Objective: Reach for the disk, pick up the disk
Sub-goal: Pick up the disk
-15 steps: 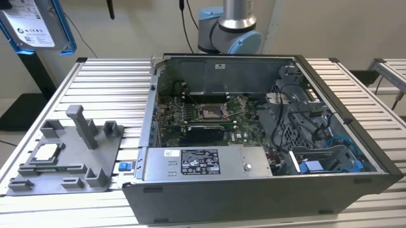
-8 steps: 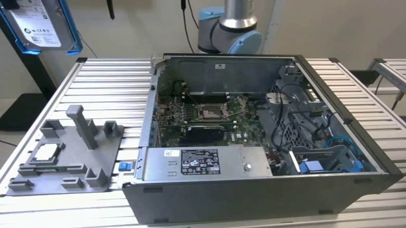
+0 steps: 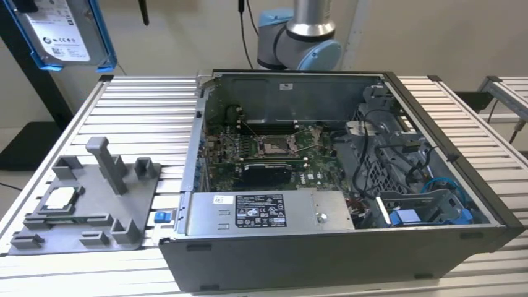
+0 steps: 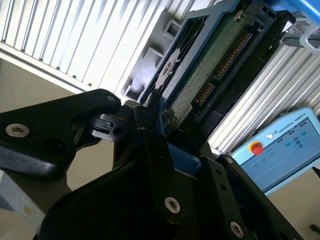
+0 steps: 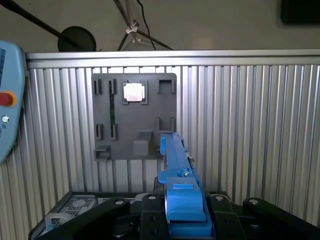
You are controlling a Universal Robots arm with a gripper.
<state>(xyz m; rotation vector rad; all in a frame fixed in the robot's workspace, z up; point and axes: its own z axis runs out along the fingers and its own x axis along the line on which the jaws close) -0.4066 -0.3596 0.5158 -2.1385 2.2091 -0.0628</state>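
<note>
The disk (image 3: pixel 62 32), silver with a white label and blue side rails, hangs high above the table at the exterior view's top left corner. In the second wrist view its green circuit-board underside (image 4: pixel 210 70) and connector face the camera, and my gripper (image 4: pixel 175 135) is shut on its near end, with black fingers (image 4: pixel 150 125) pressed against the blue rail. The first wrist view shows the disk (image 5: pixel 176 165) edge-on, standing up out of my gripper (image 5: pixel 182 212), well above the table.
An open computer case (image 3: pixel 429 154) takes up the table's middle and right. A grey fixture plate (image 3: pixel 123 216) with upright posts and a small square silver chip (image 3: pixel 62 199) lies at the exterior view's left. A teach pendant (image 5: pixel 7 100) sits at the table edge.
</note>
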